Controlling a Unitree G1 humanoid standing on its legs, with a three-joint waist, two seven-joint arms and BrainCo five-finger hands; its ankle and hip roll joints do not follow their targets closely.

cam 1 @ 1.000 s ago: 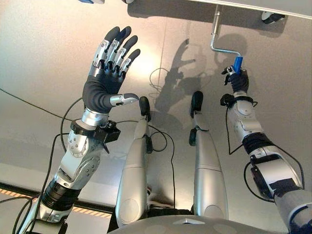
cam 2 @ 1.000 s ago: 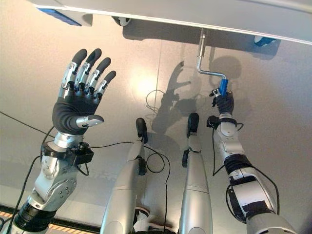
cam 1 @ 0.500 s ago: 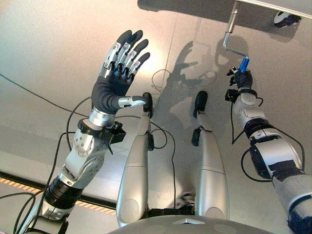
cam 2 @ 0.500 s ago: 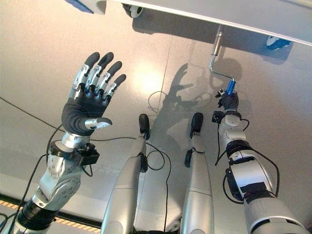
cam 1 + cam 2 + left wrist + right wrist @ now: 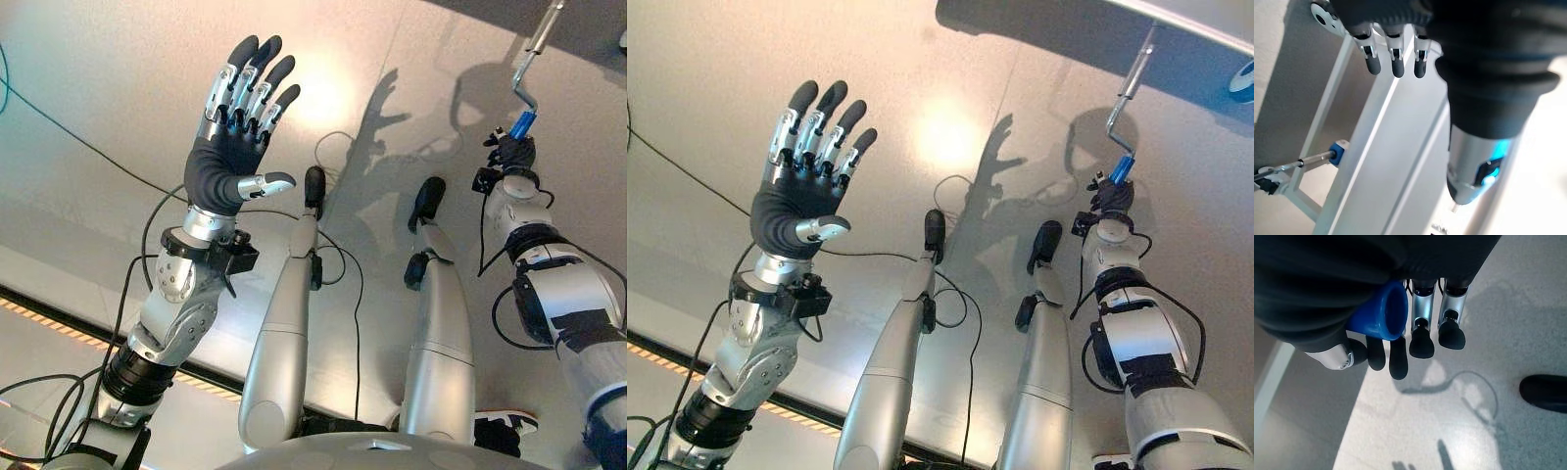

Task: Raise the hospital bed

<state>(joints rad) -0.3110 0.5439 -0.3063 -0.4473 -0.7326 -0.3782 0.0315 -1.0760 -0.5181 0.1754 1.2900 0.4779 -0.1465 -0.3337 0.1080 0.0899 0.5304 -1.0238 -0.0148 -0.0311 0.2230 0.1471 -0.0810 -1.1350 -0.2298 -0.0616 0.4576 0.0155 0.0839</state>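
Hospital bed (image 5: 1205, 15) shows as a pale frame edge at the far right of the scene, and from under it a metal crank (image 5: 1125, 93) slopes down and toward the robot, ending in a blue handle (image 5: 1122, 169). The right hand (image 5: 1111, 194) sits at that near end with its fingers (image 5: 1422, 340) curled round the blue handle, which in the right wrist view pokes out of the fist as a blue round end (image 5: 1382, 311). So the thing to be turned lies directly in the right hand, with the crank's shaft running away from it, up and to the far right, into the bed frame. The handle's long axis runs roughly along the line of the right forearm, offset from the shaft by the bend in the crank; I judge the next move to be a circling of the wrist about that shaft, keeping the grip closed.

The left hand (image 5: 240, 117) is raised well apart on the left side, fingers straight and spread, thumb out, holding nothing. It is far from the crank, so the right arm is clearly the nearer one and the only one placed for the work. The floor (image 5: 88, 88) below is bare and grey
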